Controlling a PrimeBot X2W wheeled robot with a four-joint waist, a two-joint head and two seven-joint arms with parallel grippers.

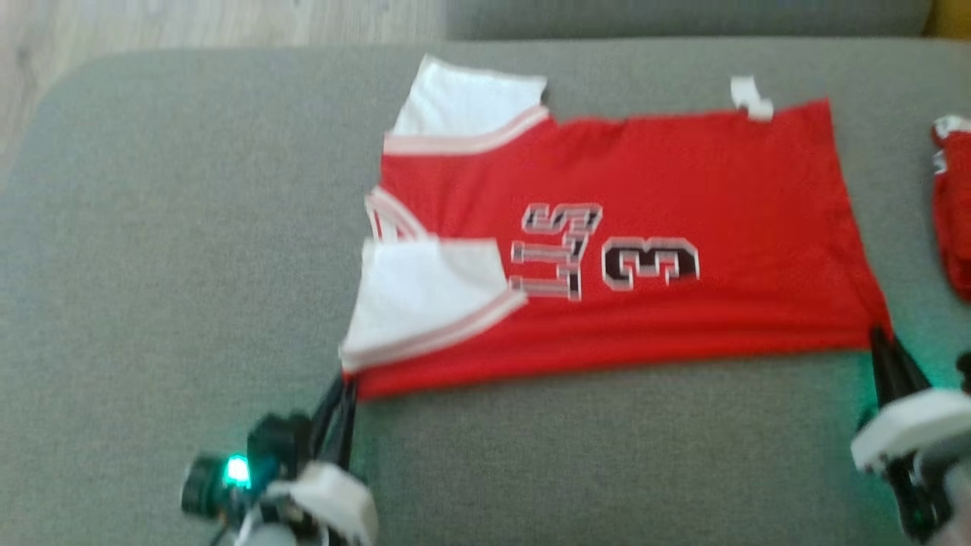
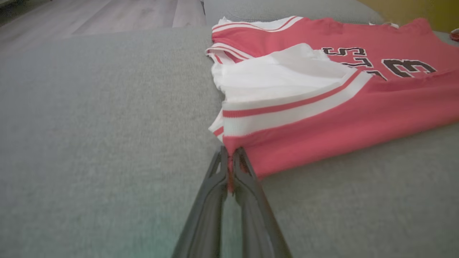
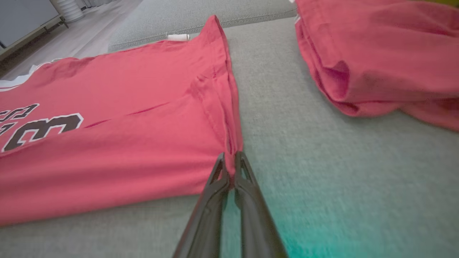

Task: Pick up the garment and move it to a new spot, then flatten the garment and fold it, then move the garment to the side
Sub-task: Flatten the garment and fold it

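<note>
Two grippers are at work, each closed on a corner of the one spread garment.

The left gripper (image 1: pixel 345 390) sits at 7 o'clock in the head view. Its fingers slant up toward 1 o'clock and are pressed together on the red jersey (image 1: pixel 645 189) at its near shoulder corner. In the left wrist view the left gripper (image 2: pixel 229 157) has a sliver of red cloth caught between the tips, just under the red-and-white striped band.

The right gripper (image 1: pixel 880 337) sits at 4 o'clock with its fingers leaning toward 11 o'clock, and it pinches the near hem corner. The right wrist view shows the right gripper (image 3: pixel 231 161) nipped shut on that folded edge.

The jersey lies flat on the grey cushion (image 1: pixel 152 265) at the centre of the head view. Its neck points to 9 o'clock and its hem to 3 o'clock. It has two white sleeves. The print is turned sideways: a large "3", and beside it letters that end in "LLS", with the rest hidden. One white tag (image 1: pixel 751 98) sticks out at the far hem, toward 1 o'clock.

A second red garment (image 1: pixel 956 212) lies bunched at 3 o'clock, apart from the jersey.
</note>
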